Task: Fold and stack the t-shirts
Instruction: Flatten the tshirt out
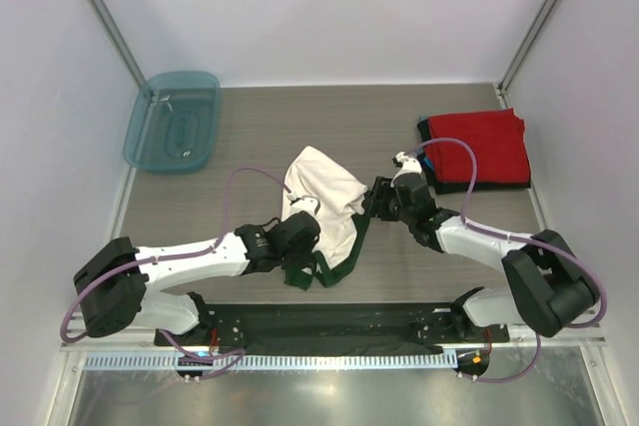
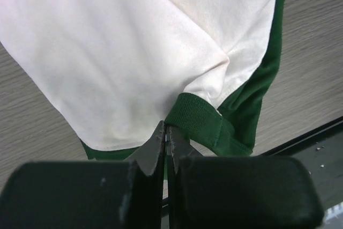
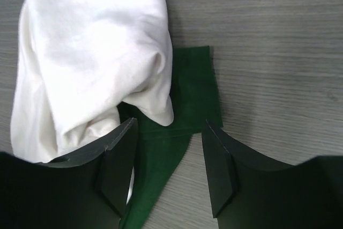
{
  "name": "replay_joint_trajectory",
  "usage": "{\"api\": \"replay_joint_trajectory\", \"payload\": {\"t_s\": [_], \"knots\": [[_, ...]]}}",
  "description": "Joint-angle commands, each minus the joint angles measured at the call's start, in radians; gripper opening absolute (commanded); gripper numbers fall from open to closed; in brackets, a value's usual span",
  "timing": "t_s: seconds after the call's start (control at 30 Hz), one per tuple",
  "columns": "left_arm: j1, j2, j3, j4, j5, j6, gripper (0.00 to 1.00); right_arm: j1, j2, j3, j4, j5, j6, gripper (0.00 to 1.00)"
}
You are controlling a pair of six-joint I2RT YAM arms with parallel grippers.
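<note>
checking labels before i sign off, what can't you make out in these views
- Left wrist: whether the left gripper, shut at the shirt hem, holds cloth; the gripper itself hides the pinch.
- All views: the shirt's front; it lies crumpled.
- Top: how many shirts lie under the red shirt; only a dark edge shows.
- Top: whether anything is in the tub; too small.

Bright, even light falls from overhead, leaving only soft, faint shadows under the arms on the table (image 1: pixel 399 137). The white walls (image 1: pixel 329 7) are nearly washed out, and the metal sill (image 1: pixel 319 401) at the near edge carries a dull sheen. In the left wrist view the white t-shirt (image 2: pixel 123 52) is sharp with a slight pink cast, while the left gripper (image 2: pixel 165 128) is dark and out of focus. The right gripper (image 3: pixel 169 124) is likewise a soft-edged dark mass against crisp wood grain.
</note>
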Motion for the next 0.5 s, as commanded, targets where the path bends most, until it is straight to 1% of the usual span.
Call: {"api": "replay_joint_trajectory", "payload": {"t_s": [0.0,0.13,0.2,0.3,0.4,0.47], "knots": [[0.002,-0.056,-0.024,0.072,0.031,-0.029,0.0,0.002,0.058,0.051,0.004,-0.02,0.021,0.57],[0.005,-0.056,-0.028,0.071,0.036,-0.038,0.0,0.002,0.093,0.056,-0.018,-0.005,0.031,0.56],[0.005,-0.06,-0.039,0.078,0.042,-0.043,0.0,0.002,0.081,0.051,-0.019,0.01,0.031,0.56],[0.005,-0.075,-0.05,0.082,0.036,-0.047,0.0,-0.001,0.05,0.051,-0.048,0.073,0.03,0.54],[0.005,-0.085,-0.056,0.083,0.03,-0.047,0.0,-0.016,0.027,0.034,-0.049,0.086,0.039,0.49],[0.005,-0.091,-0.058,0.075,0.028,-0.046,0.0,-0.021,0.033,0.034,-0.049,0.095,0.042,0.49]]}}
